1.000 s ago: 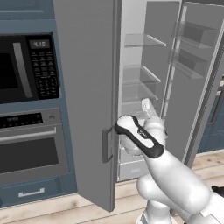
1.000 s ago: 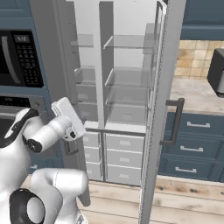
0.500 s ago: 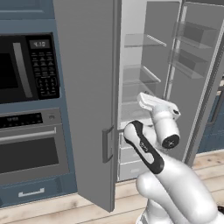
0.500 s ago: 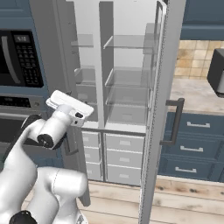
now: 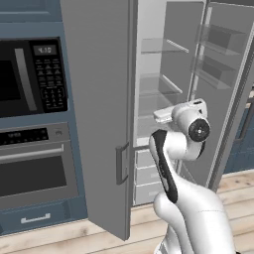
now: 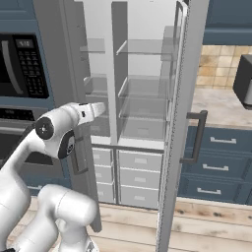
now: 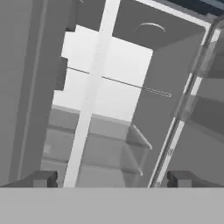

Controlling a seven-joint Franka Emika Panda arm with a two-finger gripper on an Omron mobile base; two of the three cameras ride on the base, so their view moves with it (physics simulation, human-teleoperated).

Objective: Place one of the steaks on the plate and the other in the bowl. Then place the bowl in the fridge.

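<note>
I stood in front of the fridge (image 5: 163, 74) with both of its doors swung wide, my claw (image 7: 111, 178) raised at about the level of the middle shelves and aimed into the white interior. In the hand view my two fingertips (image 7: 43, 178) sat far apart at the bottom edge with nothing between them, so the claw was spread and carrying nothing.

Inside I saw clear shelves (image 6: 142, 106) and white drawers (image 6: 140, 170) low down. Every shelf I could make out looked bare: I found no bowl on any of them, and no steak or plate anywhere before me. To the left of the fridge were the black microwave (image 5: 30, 79) and the oven (image 5: 34, 168) below it; to the right, past the open door, lay a stretch of counter (image 6: 221, 106) with a dark appliance at its far edge.

My judgement was that the fridge being open was the only part I could confirm. Whether the steaks had been sorted I could not tell from here. With my claw free and no bowl inside, fetching the bowl and setting it on a shelf seemed still to be left.
</note>
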